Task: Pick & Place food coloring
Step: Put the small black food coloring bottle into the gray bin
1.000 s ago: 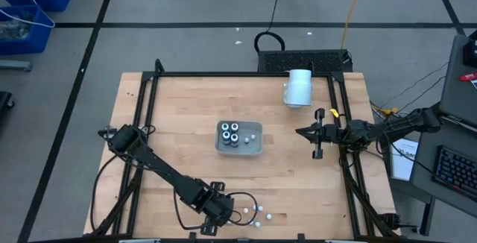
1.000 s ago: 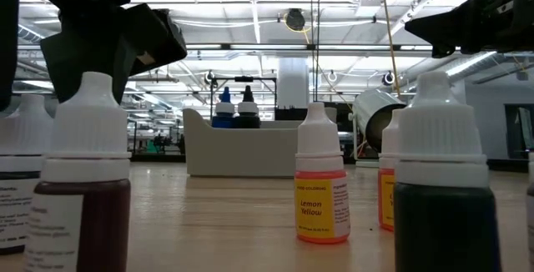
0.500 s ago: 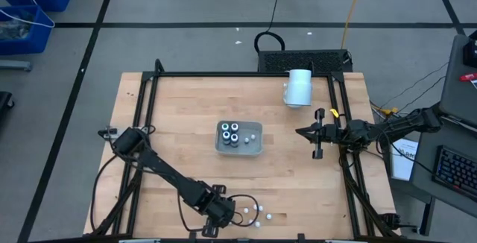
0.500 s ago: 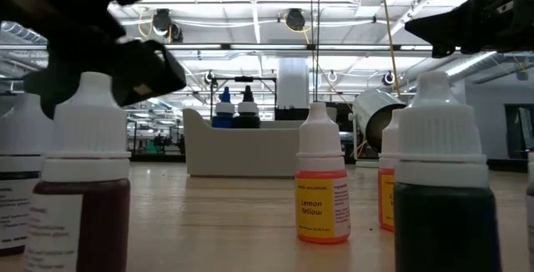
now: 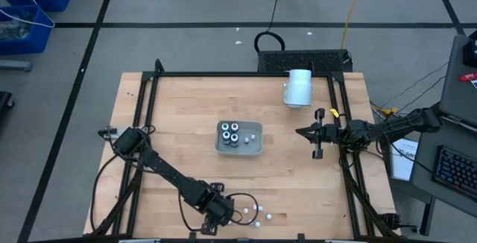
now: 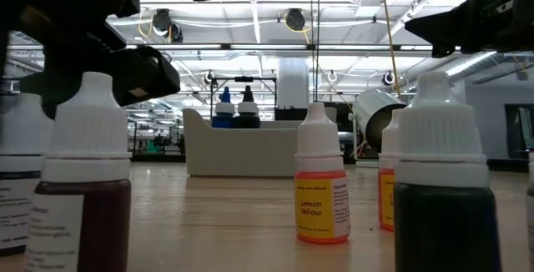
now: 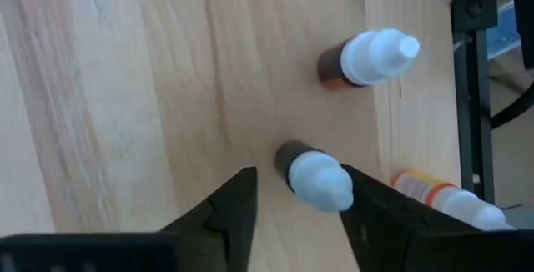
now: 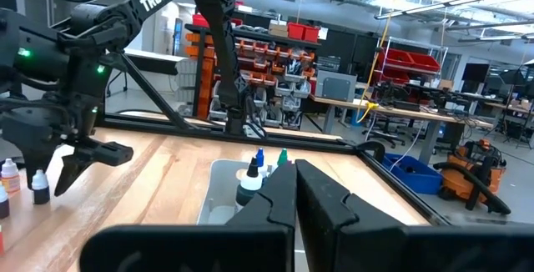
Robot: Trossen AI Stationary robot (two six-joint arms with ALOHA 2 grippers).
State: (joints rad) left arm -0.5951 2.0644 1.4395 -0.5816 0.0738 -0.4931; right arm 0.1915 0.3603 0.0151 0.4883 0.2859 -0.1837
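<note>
**Food coloring: left hand narrows around a loose bottle**

Food coloring bottles, small dark plastic droppers with white caps, lie in two groups in the high view: several stand in the pale grey translucent rectangular tray point(image 5: 240, 145) at frame centre, and a loose cluster point(image 5: 257, 212) sits on the light wooden bench point(image 5: 186, 116) at lower centre. The left hand point(image 5: 218, 212) hangs just beside that cluster, a little nearer it than a second ago. The right hand point(image 5: 316, 133) waits at centre right, fingers pressed shut and empty. A large white cylinder point(image 5: 299, 87) lies upper right of the tray.

In the low view, a lemon-yellow labelled bottle point(image 6: 321, 190) stands mid-frame, and the dark left arm has sunk lower in the upper left.

In the left wrist view, one dark bottle point(image 7: 315, 177) stands between the two dark fingers point(image 7: 224, 214), which are half closed but not yet touching it; another bottle point(image 7: 367, 57) stands beyond.

In the right wrist view, the tray's bottles show past shut fingers.

The narrowing suggests a grasp is about to complete, ahead of carrying to the tray.
</note>
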